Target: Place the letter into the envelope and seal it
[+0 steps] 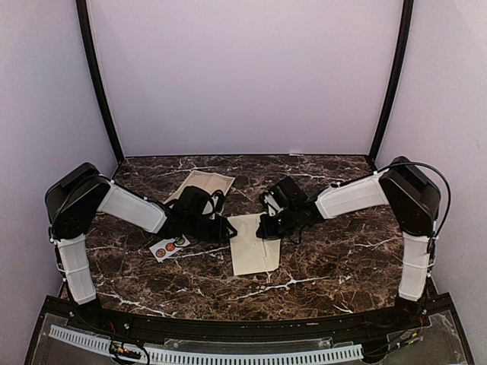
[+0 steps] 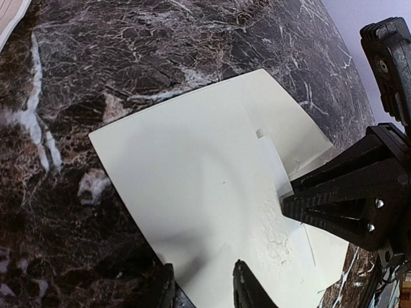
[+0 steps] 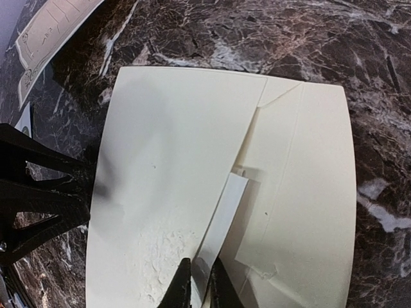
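Observation:
The cream envelope [image 1: 255,245] lies flat on the marble between both grippers, its flap [image 3: 173,154] folded across the body [image 3: 308,186]. My right gripper [image 3: 200,264] is slightly open around a narrow white paper strip [image 3: 225,212] that runs along the flap's edge and lifts off the paper. Seen from the left wrist, this gripper [image 2: 347,199] sits low over the envelope's [image 2: 192,167] right side. My left gripper [image 2: 203,266] stands open at the opposite edge, one finger [image 2: 247,289] over the paper and the other [image 2: 164,290] at the rim. The letter is hidden.
A sheet with a printed border [image 1: 199,185] lies behind the left gripper; its corner shows in the right wrist view [image 3: 51,29]. A small white strip of round stickers [image 1: 169,246] rests left of the envelope. Dark marble table [image 1: 342,258] spreads around; black posts and pale walls enclose it.

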